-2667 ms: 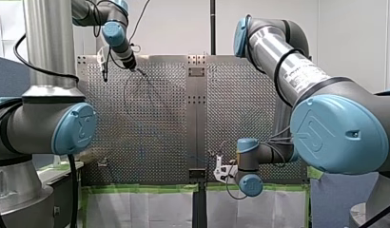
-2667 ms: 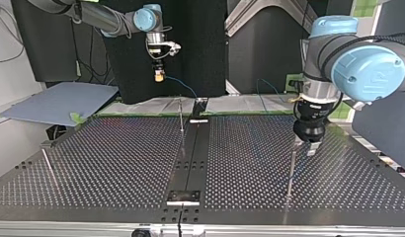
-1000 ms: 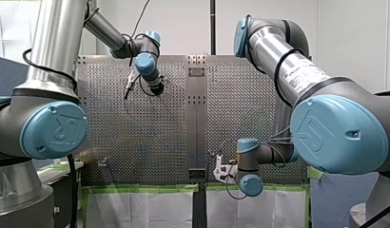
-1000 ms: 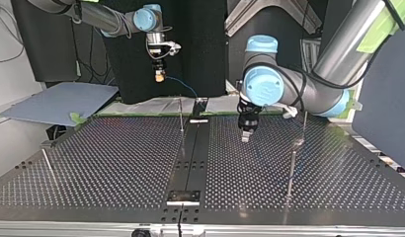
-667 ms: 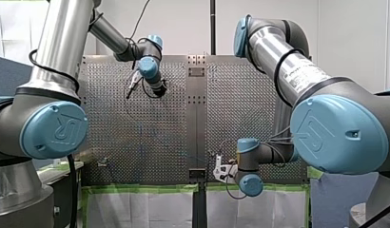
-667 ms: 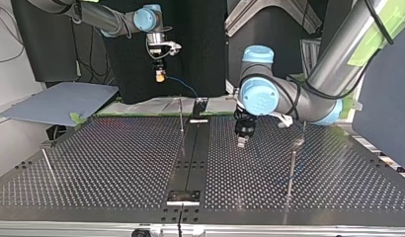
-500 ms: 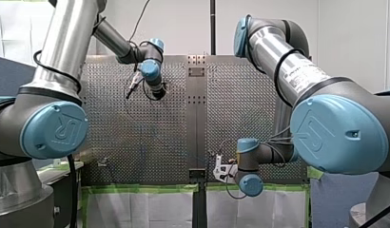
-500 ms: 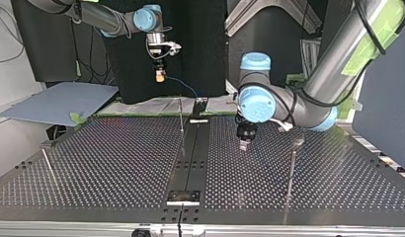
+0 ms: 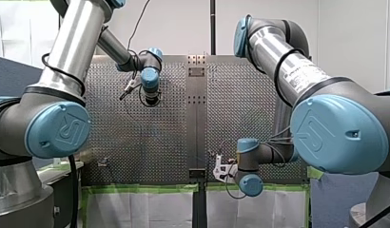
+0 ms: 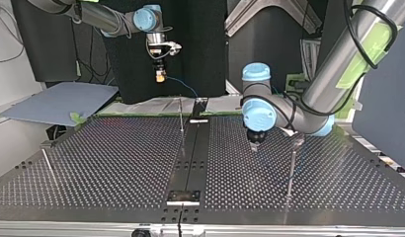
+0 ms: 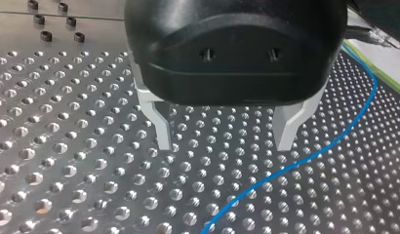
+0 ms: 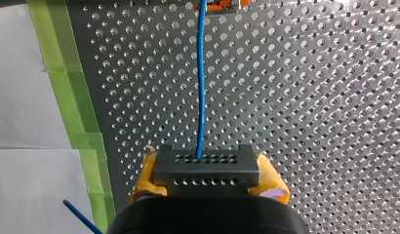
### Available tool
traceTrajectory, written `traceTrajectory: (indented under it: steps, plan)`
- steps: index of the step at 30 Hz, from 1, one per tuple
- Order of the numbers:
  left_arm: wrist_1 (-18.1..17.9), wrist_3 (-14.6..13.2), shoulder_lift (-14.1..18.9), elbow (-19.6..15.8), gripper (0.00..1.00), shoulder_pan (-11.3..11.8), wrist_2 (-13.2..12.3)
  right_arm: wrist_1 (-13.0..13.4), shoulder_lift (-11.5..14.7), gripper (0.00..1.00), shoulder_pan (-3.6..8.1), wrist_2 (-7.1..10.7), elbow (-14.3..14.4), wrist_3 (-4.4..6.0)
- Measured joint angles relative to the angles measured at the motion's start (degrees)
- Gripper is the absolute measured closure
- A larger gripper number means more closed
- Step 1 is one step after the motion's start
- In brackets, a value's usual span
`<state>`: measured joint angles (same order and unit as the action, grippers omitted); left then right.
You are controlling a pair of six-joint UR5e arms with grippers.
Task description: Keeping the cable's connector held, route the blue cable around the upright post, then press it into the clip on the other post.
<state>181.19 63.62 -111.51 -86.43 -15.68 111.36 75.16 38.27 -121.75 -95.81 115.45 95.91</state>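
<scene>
In the right wrist view my right gripper (image 12: 206,168) is shut with its yellow pads (image 12: 145,176) on a dark connector block (image 12: 206,176). The blue cable (image 12: 201,87) runs straight ahead from it. In the top view that gripper (image 10: 160,76) hangs high over the far edge, and the cable (image 10: 183,87) drops toward the table. My left gripper (image 11: 225,141) stands open just above the plate, its metal fingers (image 11: 161,127) empty, and the cable (image 11: 305,158) lies beside one finger. A thin post (image 10: 181,116) stands mid-table. Another post (image 10: 291,168) carries a clip (image 10: 298,142), right of my left gripper (image 10: 255,146).
The perforated table (image 10: 116,163) has a solid centre strip (image 10: 190,158). A third thin post (image 10: 48,167) stands near the top view's left edge. Green tape (image 12: 66,97) marks the table's border. A grey-blue board (image 10: 62,101) lies beyond the far left corner.
My left arm swung from the clip post toward the table's middle, then shifted slightly to the top view's right and lower. My right arm has held still with the connector.
</scene>
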Motion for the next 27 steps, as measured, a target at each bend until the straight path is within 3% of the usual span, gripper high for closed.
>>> traceTrajectory:
  steps: [7,12,19,27]
  plan:
    - [-1.64,-2.88,-0.15,0.38,0.01,0.34,-0.17,0.00,0.01,1.00,0.00,-0.01,-0.01,0.00]
    - [-2.54,-3.20,-1.41,1.10,0.01,0.33,0.41,0.07,0.00,1.00,0.00,-0.04,-0.01,0.00]
    - [-4.47,-3.68,-4.64,2.27,0.01,0.10,3.30,0.02,0.00,1.00,0.02,-0.02,0.00,0.00]
    - [-5.77,-3.81,-5.22,2.33,0.01,0.65,4.05,0.08,0.00,1.00,0.02,-0.02,-0.01,0.00]
